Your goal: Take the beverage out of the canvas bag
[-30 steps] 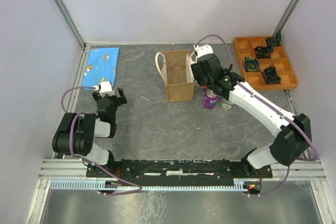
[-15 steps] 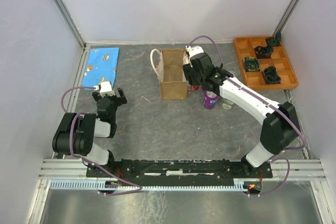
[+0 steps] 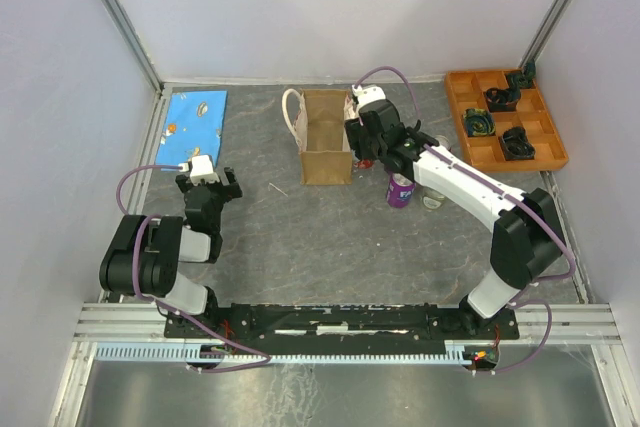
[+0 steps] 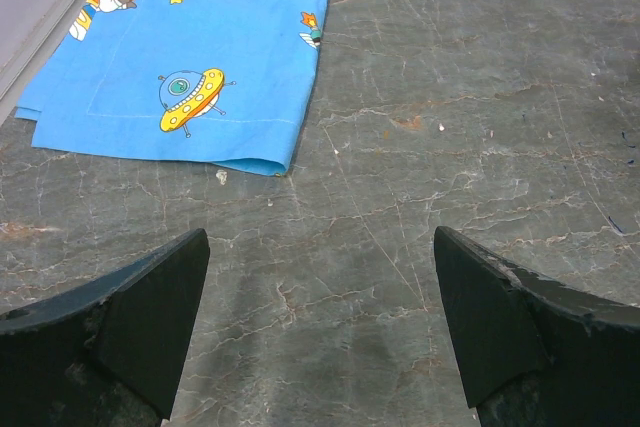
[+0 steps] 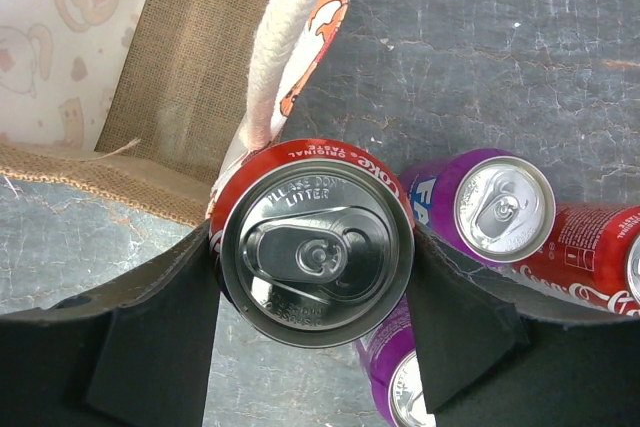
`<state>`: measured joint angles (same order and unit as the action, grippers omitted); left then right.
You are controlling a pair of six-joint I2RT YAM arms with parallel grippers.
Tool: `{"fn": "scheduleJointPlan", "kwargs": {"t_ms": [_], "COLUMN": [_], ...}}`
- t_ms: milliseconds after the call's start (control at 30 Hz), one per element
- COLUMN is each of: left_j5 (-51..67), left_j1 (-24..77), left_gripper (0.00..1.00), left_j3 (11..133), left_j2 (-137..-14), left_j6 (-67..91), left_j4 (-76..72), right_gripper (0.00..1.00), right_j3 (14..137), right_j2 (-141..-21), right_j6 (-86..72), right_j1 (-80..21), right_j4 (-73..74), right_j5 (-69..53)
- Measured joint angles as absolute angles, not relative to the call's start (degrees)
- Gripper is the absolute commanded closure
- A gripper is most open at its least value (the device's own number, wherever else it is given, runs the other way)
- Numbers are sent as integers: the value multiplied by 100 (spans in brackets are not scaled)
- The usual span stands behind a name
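Right hand point(image 5: 316, 282): pinching a red can point(image 5: 318, 247), one finger on each side.
Left hand point(image 4: 320, 287): spread above the counter point(image 4: 450, 97).
Writing: on the lid I read "PLEASE DON'T LITTER", on the rim "ORIGINAL TASTE"; the purple can point(image 5: 500, 205) shows "FA".
Can's place: outside the canvas bag point(image 5: 185, 77), against its cream handle point(image 5: 285, 37).
Cut off: another red can point(image 5: 585, 247) at my frame edge.
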<state>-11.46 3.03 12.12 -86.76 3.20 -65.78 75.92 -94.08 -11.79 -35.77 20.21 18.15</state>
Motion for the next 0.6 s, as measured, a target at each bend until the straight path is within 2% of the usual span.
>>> {"fn": "scheduleJointPlan", "kwargs": {"t_ms": [600], "left_j5": [-1146], "left_j1": [303], "left_gripper": [1], "left_j3": [1212], "left_j2": [-8676], "left_j6": [320], "left_j4": [-6578], "right_gripper": [100], "right_j3": [6967], "right_j2": [-8455], "right_j6": [-1229], "right_j1": [-3577], "right_j4": [2467], "right_j5": [1940]}}
